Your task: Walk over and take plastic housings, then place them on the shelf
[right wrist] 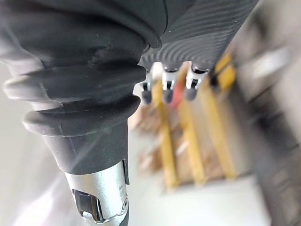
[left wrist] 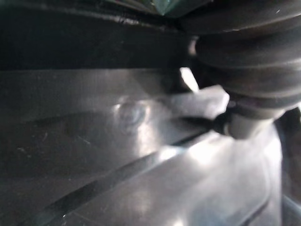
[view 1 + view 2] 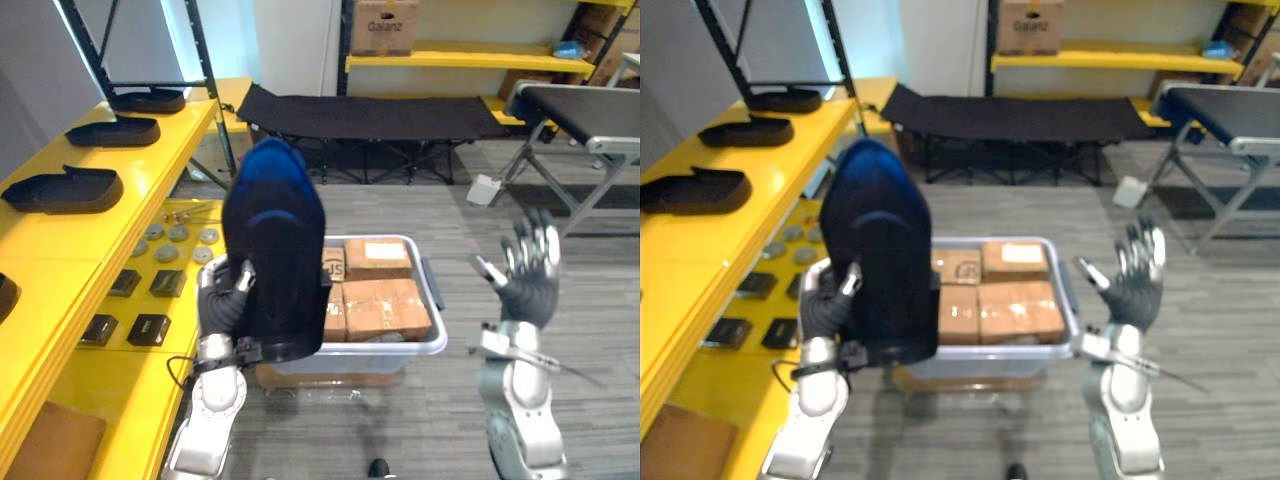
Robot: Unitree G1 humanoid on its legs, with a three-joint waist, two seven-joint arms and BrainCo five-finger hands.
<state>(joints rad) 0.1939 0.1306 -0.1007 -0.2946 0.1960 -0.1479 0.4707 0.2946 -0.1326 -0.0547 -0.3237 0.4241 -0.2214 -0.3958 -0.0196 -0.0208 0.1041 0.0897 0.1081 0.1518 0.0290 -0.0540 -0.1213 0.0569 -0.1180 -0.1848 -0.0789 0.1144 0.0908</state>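
Observation:
My left hand (image 3: 226, 298) is shut on a large dark plastic housing (image 3: 275, 255), with its thumb on the left edge. It holds the housing upright in front of a crate. In the left wrist view the housing's glossy inner face (image 2: 117, 141) lies right beside the hand's ribbed cover (image 2: 244, 42). On my left runs the yellow shelf (image 3: 60, 250), where three similar black housings (image 3: 62, 188) lie in a row toward the back. My right hand (image 3: 530, 272) is raised at the right, open and holding nothing. Its straight fingers (image 1: 168, 85) show in the right wrist view.
A clear crate (image 3: 436, 300) of cardboard boxes stands on the floor just behind the held housing. Small black parts (image 3: 150, 285) and round discs (image 3: 178, 240) lie on the lower yellow level. A black folding cot (image 3: 370, 115) and a grey conveyor (image 3: 580, 110) stand further back.

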